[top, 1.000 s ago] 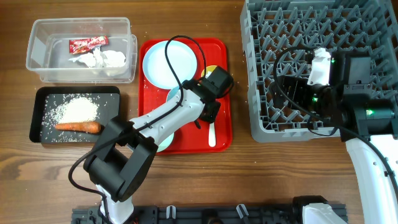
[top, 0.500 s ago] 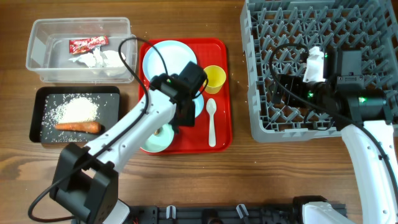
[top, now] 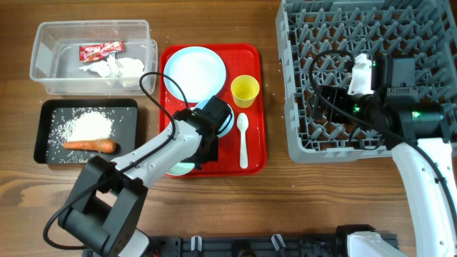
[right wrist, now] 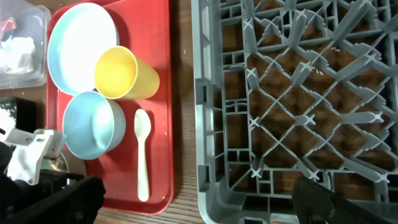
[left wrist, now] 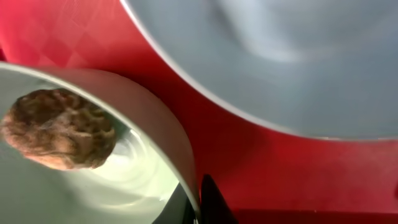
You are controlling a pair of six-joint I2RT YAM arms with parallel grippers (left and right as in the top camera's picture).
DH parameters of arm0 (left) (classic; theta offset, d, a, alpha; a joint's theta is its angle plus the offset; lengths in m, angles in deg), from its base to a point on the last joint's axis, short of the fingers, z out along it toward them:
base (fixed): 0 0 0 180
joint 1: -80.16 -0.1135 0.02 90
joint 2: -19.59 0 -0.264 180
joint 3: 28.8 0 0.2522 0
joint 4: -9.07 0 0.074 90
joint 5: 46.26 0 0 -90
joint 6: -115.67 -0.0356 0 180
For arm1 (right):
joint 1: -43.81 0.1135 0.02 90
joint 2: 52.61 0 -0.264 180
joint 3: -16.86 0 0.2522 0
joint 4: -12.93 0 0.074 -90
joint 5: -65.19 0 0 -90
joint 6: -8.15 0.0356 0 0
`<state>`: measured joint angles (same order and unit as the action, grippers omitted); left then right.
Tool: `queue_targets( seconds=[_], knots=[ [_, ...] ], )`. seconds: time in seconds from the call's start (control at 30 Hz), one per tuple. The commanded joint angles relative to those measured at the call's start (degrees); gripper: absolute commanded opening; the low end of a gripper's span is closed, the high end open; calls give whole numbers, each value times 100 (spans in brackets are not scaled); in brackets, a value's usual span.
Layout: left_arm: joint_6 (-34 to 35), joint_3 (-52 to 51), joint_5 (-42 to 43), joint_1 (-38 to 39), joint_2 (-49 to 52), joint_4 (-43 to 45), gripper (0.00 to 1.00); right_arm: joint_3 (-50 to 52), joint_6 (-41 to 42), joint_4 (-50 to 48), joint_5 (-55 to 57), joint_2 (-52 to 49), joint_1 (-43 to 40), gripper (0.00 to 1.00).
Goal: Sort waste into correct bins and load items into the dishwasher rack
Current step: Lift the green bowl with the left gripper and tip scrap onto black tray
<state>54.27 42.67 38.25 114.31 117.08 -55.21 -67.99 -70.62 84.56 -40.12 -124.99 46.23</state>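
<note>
- The clear plastic tub [top: 37, 57], far left, holds the red snack wrapper [top: 101, 49] and the crumpled white tissue [top: 118, 68].
- The black tray [top: 43, 114], just nearer, holds the rice grains [top: 86, 127] and the carrot piece [top: 91, 145].
- The pale green bowl [left wrist: 149, 118] sits at the red serving tray's [top: 255, 153] near-left corner, with the small brown lump [left wrist: 59, 127] inside.
- The left gripper [left wrist: 194, 208] straddles that bowl's rim and clamps it.
- Also on the red tray are the pale blue plate [top: 194, 71], light blue bowl [right wrist: 93, 124], yellow cup [top: 245, 91] and white spoon [top: 243, 139].
- The right gripper [top: 334, 106] hangs over the dishwasher rack [top: 428, 28], jaws spread wide and holding nothing.
</note>
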Motion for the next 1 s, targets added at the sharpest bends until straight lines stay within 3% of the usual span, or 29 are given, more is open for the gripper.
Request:
queue_targets(
  seconds=[0.0, 0.17, 0.27, 0.4, 0.53, 0.63, 0.83, 0.97],
  knots=[
    [37, 610, 184, -87, -286, -739, 4, -79, -63, 2, 68, -44, -2, 100],
    [11, 1169, 490, -822, -1189, -1128, 4, -81, -63, 2, 66, -44, -2, 100],
    [-592, 1169, 1366, -1790, -1602, -1054, 4, -79, -63, -7, 68, -44, -2, 100],
    [-2090, 1167, 3862, -4264, -1633, -581, 4, -79, -66, 4, 68, -44, -2, 100],
    [-3171, 1167, 6188, -6585, -1180, -435, 4, -79, -57, -15, 42, -44, -2, 100],
    [-3807, 1167, 7595, -7584, -339, -428, 4, -79, -55, -13, 26, -46, -2, 100],
    [-4019, 1169, 9584, -8083, 1397, -116, 4, -79, -57, -7, 28, -50, -2, 100],
    [-4019, 1169, 9584, -8076, 1300, -116, 4, -79, -61, -20, 26, -55, -2, 100]
  ],
)
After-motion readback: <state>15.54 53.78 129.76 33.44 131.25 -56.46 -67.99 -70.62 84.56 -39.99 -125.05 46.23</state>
